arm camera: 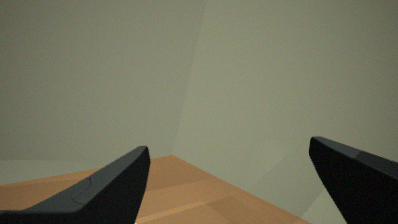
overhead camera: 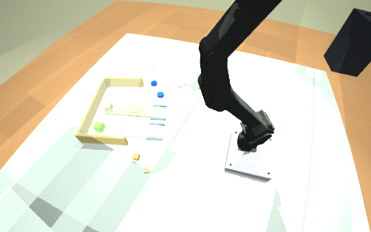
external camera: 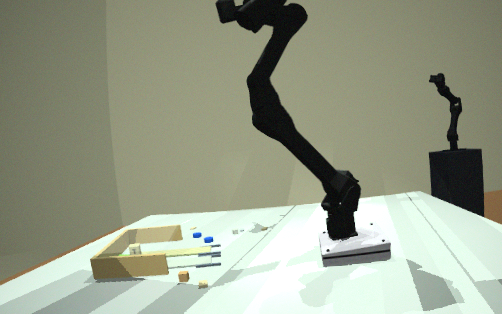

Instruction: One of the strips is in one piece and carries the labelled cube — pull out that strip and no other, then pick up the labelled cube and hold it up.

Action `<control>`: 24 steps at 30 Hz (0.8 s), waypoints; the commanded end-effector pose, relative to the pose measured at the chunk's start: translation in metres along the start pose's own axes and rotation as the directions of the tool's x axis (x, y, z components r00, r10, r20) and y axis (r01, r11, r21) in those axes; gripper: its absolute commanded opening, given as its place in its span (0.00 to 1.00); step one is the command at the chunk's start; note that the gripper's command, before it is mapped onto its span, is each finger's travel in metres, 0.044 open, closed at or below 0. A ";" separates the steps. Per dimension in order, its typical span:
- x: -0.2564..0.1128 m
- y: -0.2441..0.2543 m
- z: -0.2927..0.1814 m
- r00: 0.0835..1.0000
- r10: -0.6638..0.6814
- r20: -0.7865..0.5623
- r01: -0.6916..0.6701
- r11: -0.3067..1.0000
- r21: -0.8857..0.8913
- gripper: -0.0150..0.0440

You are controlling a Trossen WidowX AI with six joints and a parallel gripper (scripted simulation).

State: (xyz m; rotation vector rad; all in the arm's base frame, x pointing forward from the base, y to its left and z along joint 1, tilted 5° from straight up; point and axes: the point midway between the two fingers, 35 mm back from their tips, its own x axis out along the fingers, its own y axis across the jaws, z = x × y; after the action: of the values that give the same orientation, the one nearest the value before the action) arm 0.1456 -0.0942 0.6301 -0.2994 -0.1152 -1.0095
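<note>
Matt wood-look tray frame [overhead camera: 92, 108] [external camera: 131, 267], smooth white tabletop [overhead camera: 186, 192] [external camera: 267, 292].

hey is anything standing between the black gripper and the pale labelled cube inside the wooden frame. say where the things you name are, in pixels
Nothing visible blocks a descent from above onto the pale labelled cube [overhead camera: 108, 107] [external camera: 135, 248]; the low wooden frame [overhead camera: 91, 111] [external camera: 129, 267] stands around its far side.

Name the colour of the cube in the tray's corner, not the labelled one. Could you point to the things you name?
Green [overhead camera: 99, 126]; top view.
</note>
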 end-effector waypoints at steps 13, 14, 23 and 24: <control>-0.027 -0.037 0.023 0.906 0.245 0.345 -0.332 0.918 0.218 0.93; -0.027 -0.042 0.022 0.895 0.251 0.368 -0.352 0.905 0.238 0.93; -0.001 -0.074 -0.011 0.842 0.241 0.482 -0.464 0.780 0.421 0.93; 0.004 -0.075 -0.017 0.842 0.238 0.483 -0.469 0.765 0.441 0.93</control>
State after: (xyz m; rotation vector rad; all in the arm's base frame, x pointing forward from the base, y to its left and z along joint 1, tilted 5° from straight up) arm 0.0823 -0.1217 0.6403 -0.0539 -0.6611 -0.4917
